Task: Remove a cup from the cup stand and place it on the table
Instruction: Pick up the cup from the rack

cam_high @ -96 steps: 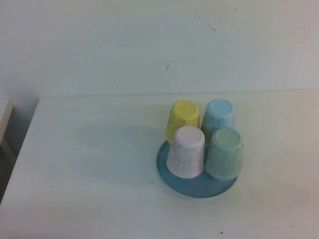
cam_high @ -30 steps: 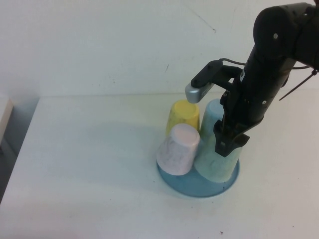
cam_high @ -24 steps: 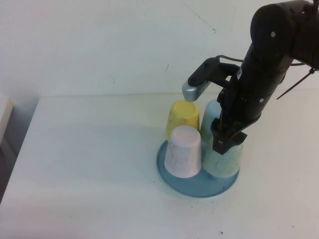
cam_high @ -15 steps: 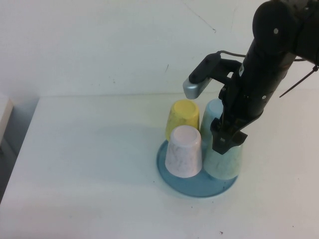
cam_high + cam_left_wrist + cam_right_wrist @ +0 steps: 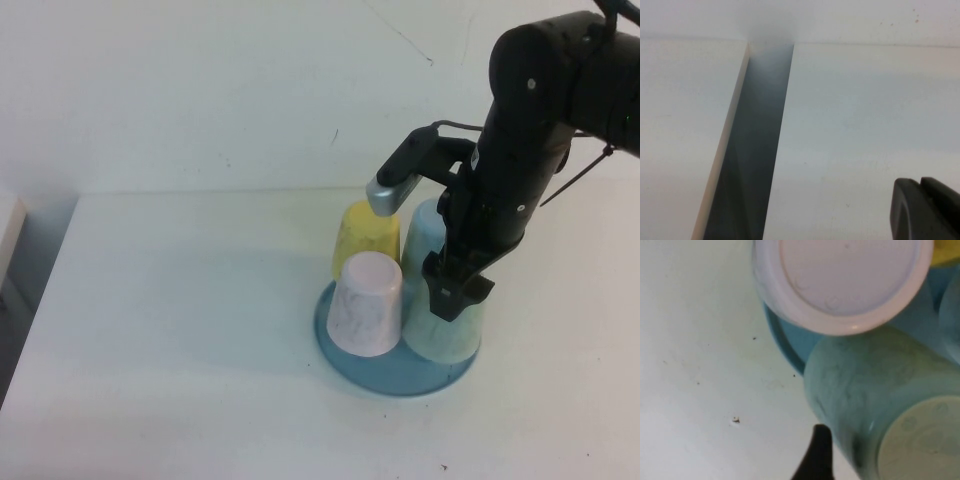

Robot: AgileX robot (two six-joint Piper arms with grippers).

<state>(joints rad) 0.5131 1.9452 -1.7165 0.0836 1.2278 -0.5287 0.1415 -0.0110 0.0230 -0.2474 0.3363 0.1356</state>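
The cup [image 5: 447, 338], pale mint-green and speckled, stands upside down at the front right of the blue cup stand [image 5: 392, 376] on the white table [image 5: 180, 330]. My right gripper [image 5: 455, 291] comes down over its top and hides it in the high view. In the right wrist view one dark finger [image 5: 816, 456] stands just off the cup's side [image 5: 865, 375]; the other finger is out of the picture. The jaws are open around the cup. My left gripper [image 5: 920, 183] is shut, empty, over bare table far from the stand.
A pinkish-white cup [image 5: 367, 303], a yellow cup [image 5: 362, 238] and a light blue cup [image 5: 424, 232] stand upside down on the same stand, close against the green one. A dark gap [image 5: 750, 150] runs along the table's left edge. A wall rises behind the table.
The right gripper's jaws have spread wider and it has settled a little lower over the green cup. The pinkish-white and green cups, tilted earlier, stand nearly upright again.
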